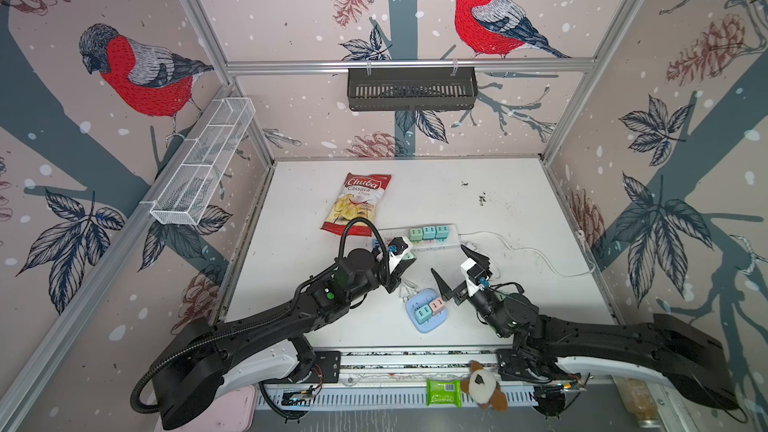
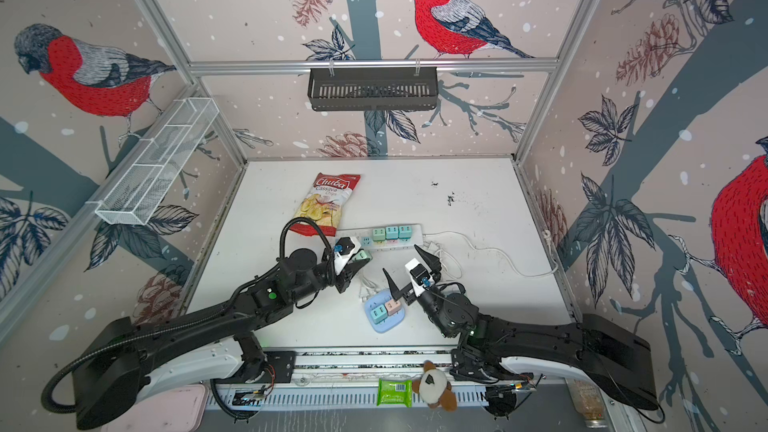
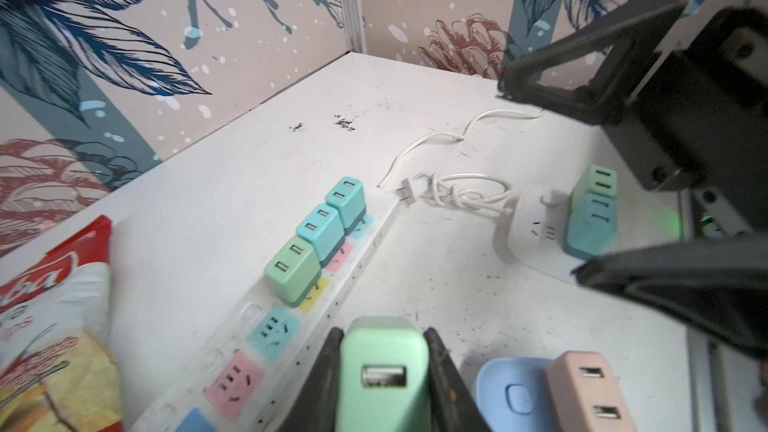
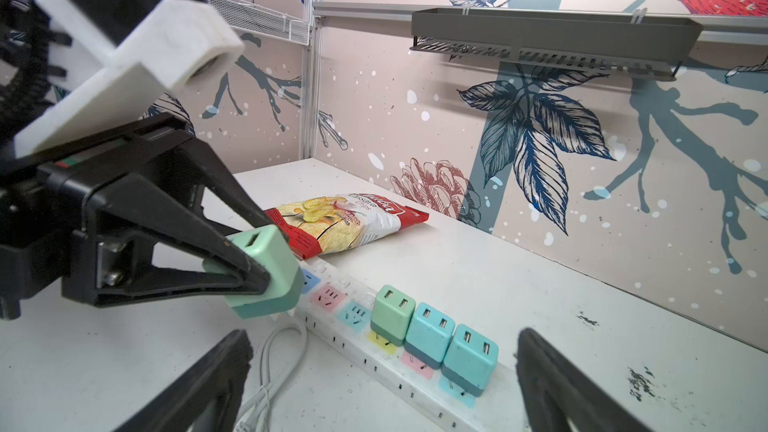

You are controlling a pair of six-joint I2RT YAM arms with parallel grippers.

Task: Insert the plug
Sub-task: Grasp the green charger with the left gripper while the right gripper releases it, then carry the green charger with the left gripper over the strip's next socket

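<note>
In the left wrist view the green plug (image 3: 382, 371) is running off the edge with its prongs hiding from sight, and the chips bag (image 3: 45, 326) is blurring and getting cropped. In both top views the left gripper (image 1: 406, 258) is covering one end of the power strip (image 1: 455, 236).

On the table (image 1: 519, 201) the power strip (image 4: 357, 353) lies crosswise at the middle, with three chargers (image 1: 429, 232) plugged side by side into its right half and its cable (image 1: 532, 251) trailing off to the right. The chips bag (image 1: 359, 203) lies behind its left end — the round socket hub (image 1: 434, 326) sits nearer the front, carrying more chargers (image 1: 428, 310). The left gripper (image 1: 405, 261) holds a single charger (image 3: 382, 371) at the near side of the strip's left part.
</note>
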